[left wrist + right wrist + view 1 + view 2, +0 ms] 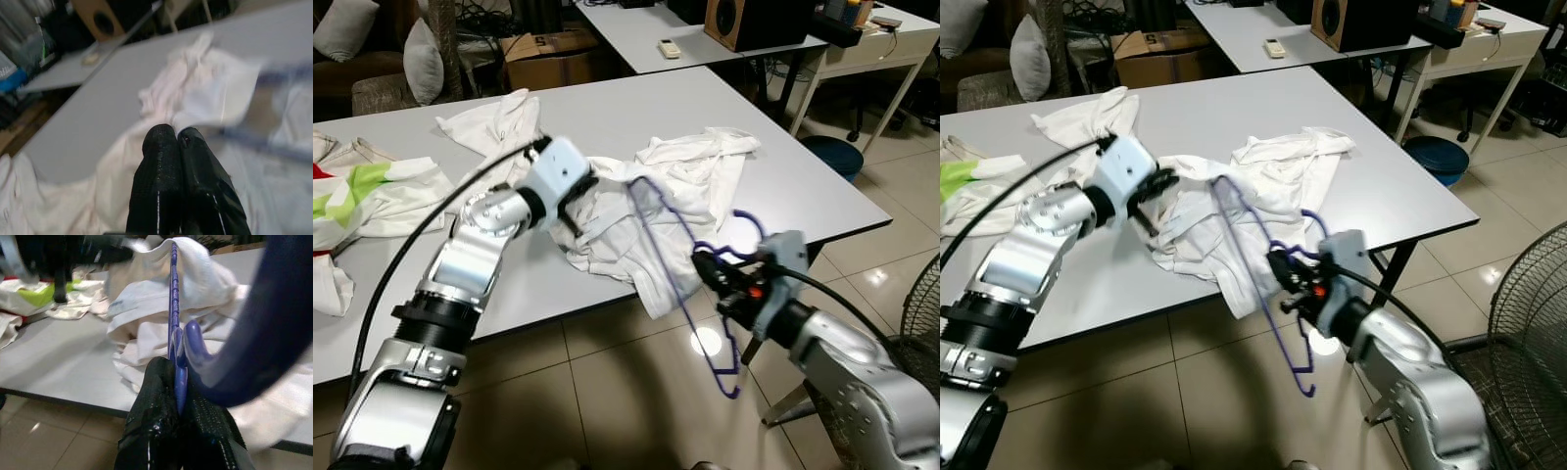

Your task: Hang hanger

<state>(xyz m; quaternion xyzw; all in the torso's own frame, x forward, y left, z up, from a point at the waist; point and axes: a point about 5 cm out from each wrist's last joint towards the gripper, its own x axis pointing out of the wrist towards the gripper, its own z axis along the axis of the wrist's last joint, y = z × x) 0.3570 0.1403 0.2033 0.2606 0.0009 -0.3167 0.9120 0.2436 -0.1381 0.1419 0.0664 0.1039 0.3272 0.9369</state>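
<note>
Two grippers work at the near edge of the grey table (pixel 724 108). At the right, the right gripper (pixel 707 264) is clenched on the neck of the purple hanger (pixel 671 257), below its hook. One end of the hanger pokes into the white shirt (pixel 651 201); the other hangs off the near edge, over the floor. To the left, the left gripper (pixel 582 201) pinches that shirt, fingers (pixel 166 171) pressed together on the cloth. More clothes (pixel 382 196) lie farther left.

hanger (pixel 671 257) — purple | shirt (pixel 646 211) — white | table (pixel 636 113) — grey | cloth (pixel 357 191) — white, green patch
</note>
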